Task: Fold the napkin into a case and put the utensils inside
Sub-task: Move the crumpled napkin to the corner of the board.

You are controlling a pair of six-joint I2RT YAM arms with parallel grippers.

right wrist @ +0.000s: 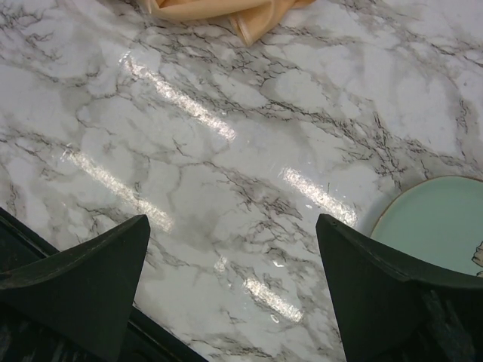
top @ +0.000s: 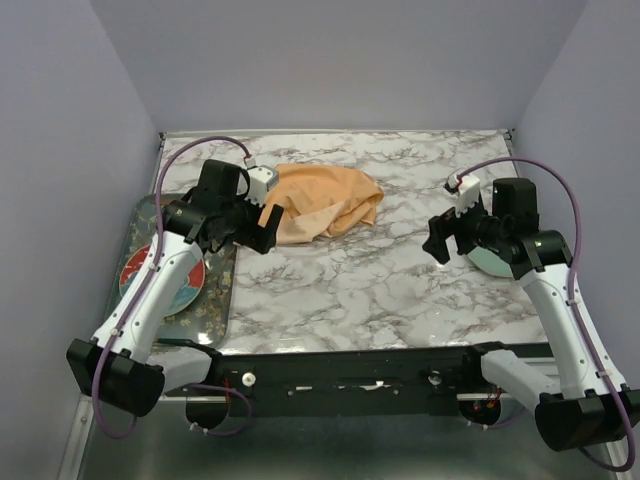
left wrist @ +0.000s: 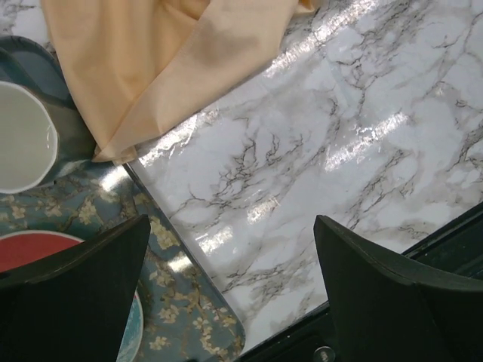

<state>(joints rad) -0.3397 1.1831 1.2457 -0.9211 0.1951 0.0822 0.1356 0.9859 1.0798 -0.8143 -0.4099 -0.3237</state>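
Both arms [top: 150, 290] have white links, black joints, purple cables [top: 205, 140], black gripper fingers [left wrist: 68, 294].

- Bright, even light falls from overhead; the top view is a little soft, with only faint shadows.
- The glossy tabletop [right wrist: 226, 188] throws back white streaks of glare in both wrist views.
- The left claw [left wrist: 232, 222] and right claw [right wrist: 232, 220] show as dark, nearly featureless shapes at the lower edges.
- The napkin [left wrist: 166, 60] is sharp, its folds softly shaded.
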